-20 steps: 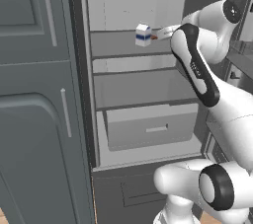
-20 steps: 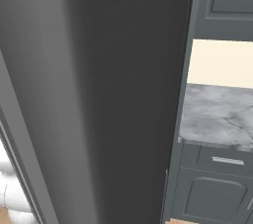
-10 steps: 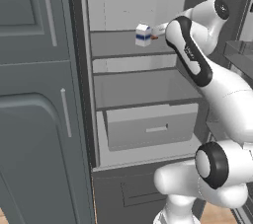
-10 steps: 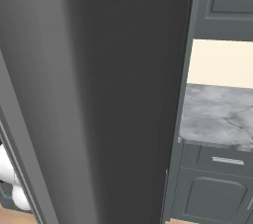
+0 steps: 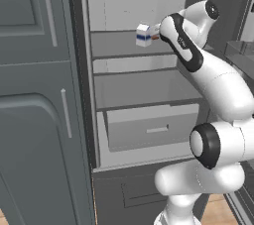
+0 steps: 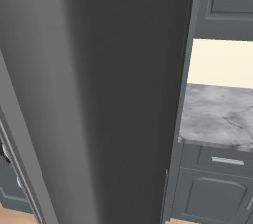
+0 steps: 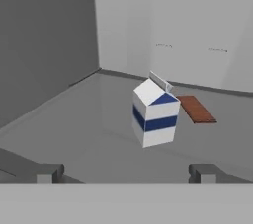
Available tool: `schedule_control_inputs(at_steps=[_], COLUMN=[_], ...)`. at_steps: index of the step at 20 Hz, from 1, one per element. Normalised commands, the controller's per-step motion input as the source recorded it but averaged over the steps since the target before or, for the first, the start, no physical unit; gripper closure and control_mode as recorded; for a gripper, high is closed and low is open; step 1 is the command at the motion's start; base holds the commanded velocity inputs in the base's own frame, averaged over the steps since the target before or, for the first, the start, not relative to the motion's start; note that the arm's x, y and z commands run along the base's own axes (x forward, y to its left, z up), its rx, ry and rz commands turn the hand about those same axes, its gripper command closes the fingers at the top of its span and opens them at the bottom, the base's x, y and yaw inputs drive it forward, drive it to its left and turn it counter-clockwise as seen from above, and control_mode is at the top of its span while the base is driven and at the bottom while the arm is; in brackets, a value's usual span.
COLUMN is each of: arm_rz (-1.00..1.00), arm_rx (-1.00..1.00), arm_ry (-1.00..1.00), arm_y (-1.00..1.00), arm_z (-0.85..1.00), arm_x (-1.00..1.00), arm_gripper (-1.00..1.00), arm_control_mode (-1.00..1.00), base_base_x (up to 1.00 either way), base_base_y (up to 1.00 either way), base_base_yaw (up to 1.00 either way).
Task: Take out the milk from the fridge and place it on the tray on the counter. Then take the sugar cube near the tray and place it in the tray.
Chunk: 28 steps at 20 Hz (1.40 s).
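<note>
Inside the open fridge point(image 5: 139, 70), my arm reaches over the top shelf toward the milk point(image 5: 143, 35), a small white carton with a blue band that stands upright near the middle of that shelf, well in from its front edge and short of the back wall. My jaws point(image 7: 125, 172) are spread wide and grasp nothing: in the hand view the two dark fingertips point(image 7: 47, 172) sit far apart at the bottom, with the milk point(image 7: 154, 114) standing clear of them, farther back on the shelf and roughly between their lines. The carton's gabled top points up. Just behind and beside it, toward the right side of the shelf, a flat brown slab point(image 7: 195, 108) lies on the shelf surface, close to the carton's back corner; whether the two touch I cannot tell.

From the left base view, the fridge shows a second shelf below the milk's and a closed light grey drawer point(image 5: 154, 127) with a small handle beneath that. The dark fridge door point(image 5: 34, 110) stands open at the right. In the right base view, a strip of the veined marble tabletop point(image 6: 217, 117) shows past the fridge's dark side, over dark grey cabinets point(image 6: 212, 188) with a metal handle.
</note>
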Motion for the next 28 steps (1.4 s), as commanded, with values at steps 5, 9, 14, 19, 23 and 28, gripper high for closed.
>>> schedule_control_inputs(at_steps=[5,9,14,19,23,28], arm_rz=[0.01,0.00,0.00,0.00,0.00,0.00], arm_rx=[0.00,0.00,0.00,0.00,0.00,0.00], arm_ry=[0.00,0.00,0.00,0.00,0.00,0.00], arm_y=[0.00,0.00,0.00,0.00,0.00,0.01], arm_z=[-0.03,0.00,-0.03,-0.11,-0.15,-0.11], arm_x=[0.36,0.36,0.44,0.44,0.41,0.28], arm_gripper=[-1.00,-1.00,-1.00,-1.00,-1.00,-1.00], arm_control_mode=[-1.00,-1.00,-1.00,-1.00,-1.00,-1.00], base_base_x=[0.00,0.00,0.00,0.00,0.00,0.00], base_base_y=[0.00,0.00,0.00,0.00,0.00,0.00], base_base_yaw=[0.00,0.00,0.00,0.00,0.00,0.00])
